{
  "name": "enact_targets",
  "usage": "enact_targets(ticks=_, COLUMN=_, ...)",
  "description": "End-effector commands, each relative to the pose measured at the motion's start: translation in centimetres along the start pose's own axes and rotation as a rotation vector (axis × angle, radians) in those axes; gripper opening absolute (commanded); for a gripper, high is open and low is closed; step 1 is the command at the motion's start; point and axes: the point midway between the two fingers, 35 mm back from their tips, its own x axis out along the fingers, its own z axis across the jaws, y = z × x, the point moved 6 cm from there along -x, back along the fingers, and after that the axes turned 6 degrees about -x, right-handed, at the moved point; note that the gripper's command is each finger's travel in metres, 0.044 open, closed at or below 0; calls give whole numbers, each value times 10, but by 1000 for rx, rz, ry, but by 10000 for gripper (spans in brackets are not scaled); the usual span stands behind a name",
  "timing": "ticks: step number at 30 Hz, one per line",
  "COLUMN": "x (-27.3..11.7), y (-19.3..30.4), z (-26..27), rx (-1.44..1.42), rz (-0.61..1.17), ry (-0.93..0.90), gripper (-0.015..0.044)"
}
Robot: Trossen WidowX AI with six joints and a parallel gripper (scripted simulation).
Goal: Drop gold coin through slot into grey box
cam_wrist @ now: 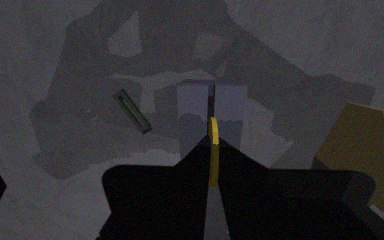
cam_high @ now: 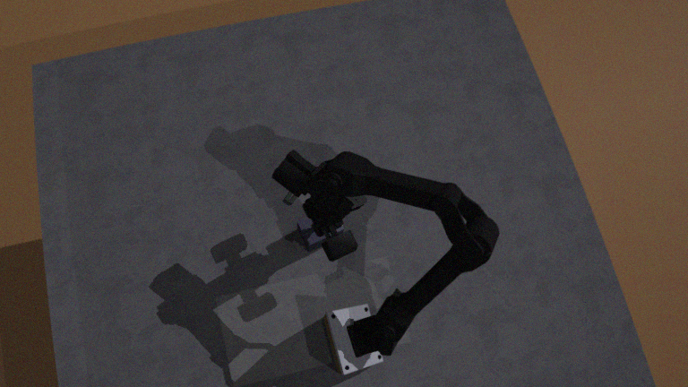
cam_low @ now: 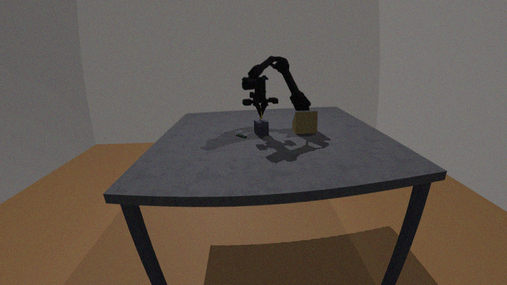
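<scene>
The coin (cam_wrist: 214, 150) is clamped edge-on in the gripper (cam_wrist: 214, 150), above the box (cam_wrist: 192, 112) and lined up with the slot (cam_wrist: 211, 102). The holder (cam_wrist: 131, 111) lies bare to the left, so pickup is judged done; lowering and release are left. Coin-to-slot alignment is given only by the wrist view; height over the box (cam_low: 261, 126) is shown by the exterior view. From the top, coin and slot are hidden by the arm.

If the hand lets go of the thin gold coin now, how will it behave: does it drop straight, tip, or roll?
The thin gold coin, pinched edge-on by the black hand, looks rigid. It lines up with the dark narrow slot of the grey box, so it probably drops straight. If it misses, it may tip or roll.
</scene>
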Motion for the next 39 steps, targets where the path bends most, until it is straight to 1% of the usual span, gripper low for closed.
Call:
enact_targets(ticks=1, x=3, y=0, z=-1, rx=-6, rz=-4, ry=7, gripper=0)
enact_targets(ticks=32, x=9, y=0, z=-2, rx=-6, rz=-5, ry=7, gripper=0)
enact_targets(ticks=38, x=6, y=0, z=0, rx=0, rz=0, ry=0, gripper=157)
enact_targets(ticks=39, x=6, y=0, z=0, rx=0, rz=0, ry=0, gripper=161)
